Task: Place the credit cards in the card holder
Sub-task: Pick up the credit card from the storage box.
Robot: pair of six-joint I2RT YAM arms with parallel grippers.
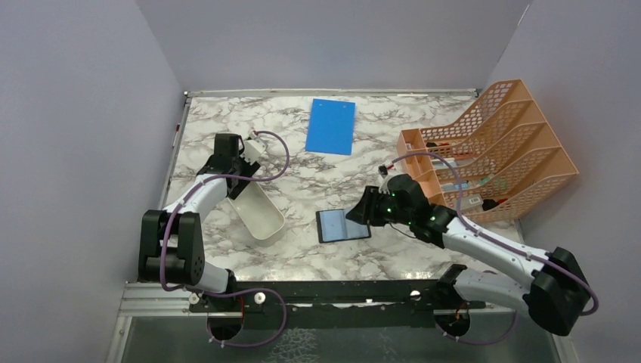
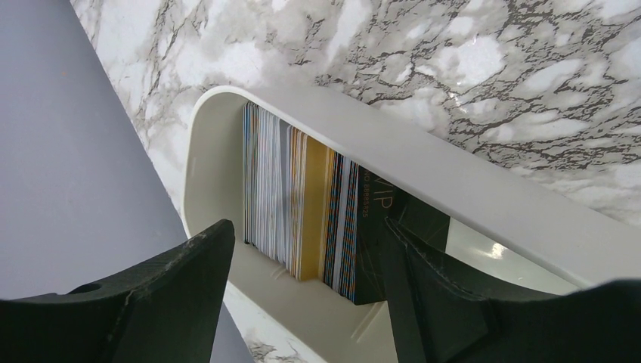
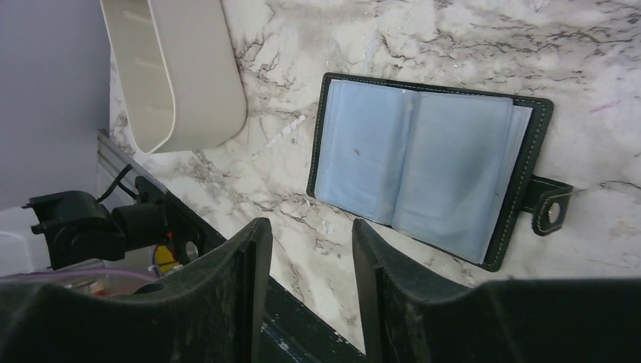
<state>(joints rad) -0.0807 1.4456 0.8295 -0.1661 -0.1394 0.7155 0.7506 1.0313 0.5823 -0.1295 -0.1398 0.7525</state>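
Jaws of left gripper (image 2: 302, 227) and right gripper (image 3: 310, 227) stand open, empty. Credit cards (image 2: 302, 212), packed on edge at tray's (image 2: 423, 159) 11 o'clock end: likely light, stiff, slick; pinch faces near top edge.

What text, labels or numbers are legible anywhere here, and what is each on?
"VIP": on the dark card at the end of the credit cards stacked in the white tray.
Small digits beside it: too small to read.
No text visible on the card holder or blue board.
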